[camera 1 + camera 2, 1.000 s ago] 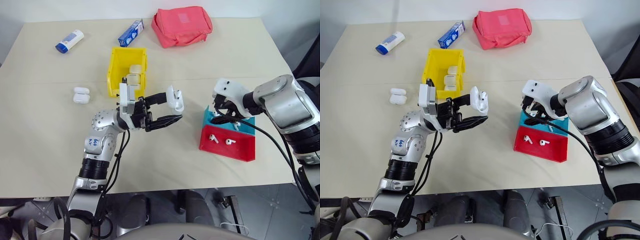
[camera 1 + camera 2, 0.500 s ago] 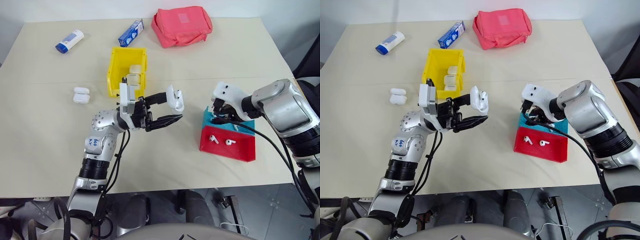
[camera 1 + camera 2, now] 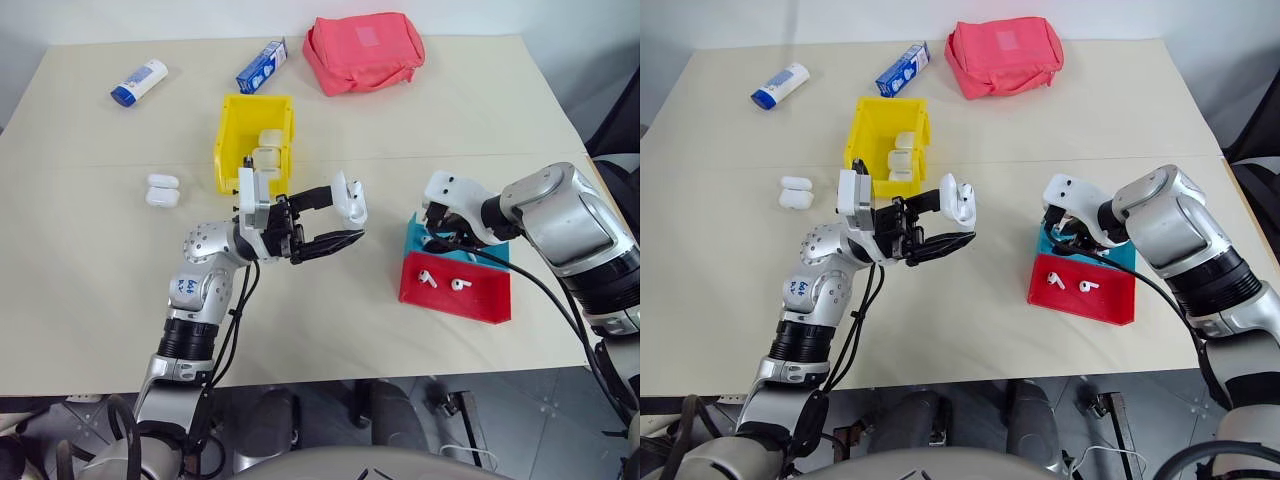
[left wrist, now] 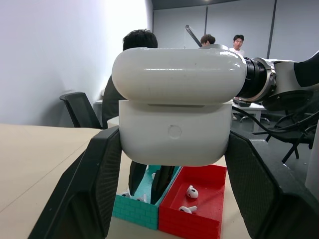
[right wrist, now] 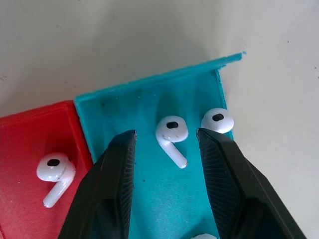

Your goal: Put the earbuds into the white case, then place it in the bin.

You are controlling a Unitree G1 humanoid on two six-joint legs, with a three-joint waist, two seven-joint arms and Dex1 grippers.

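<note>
our right gripper (image 5: 164, 164) has narrowed its jaws around an earbud (image 5: 172, 132) in the tray's (image 3: 455, 300) teal half, not yet pinching. our left gripper (image 3: 335, 225) still clamps the open case (image 3: 350, 200), above the table (image 3: 90, 250), so loading comes next.

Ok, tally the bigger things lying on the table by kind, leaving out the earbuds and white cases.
Bright yellow rectangular plastic bin: 1
Red fabric pouch: 1
Shallow red-and-teal plastic tray: 1
White-and-blue tube bottle: 1
Blue-and-white carton: 1
Total: 5
</note>
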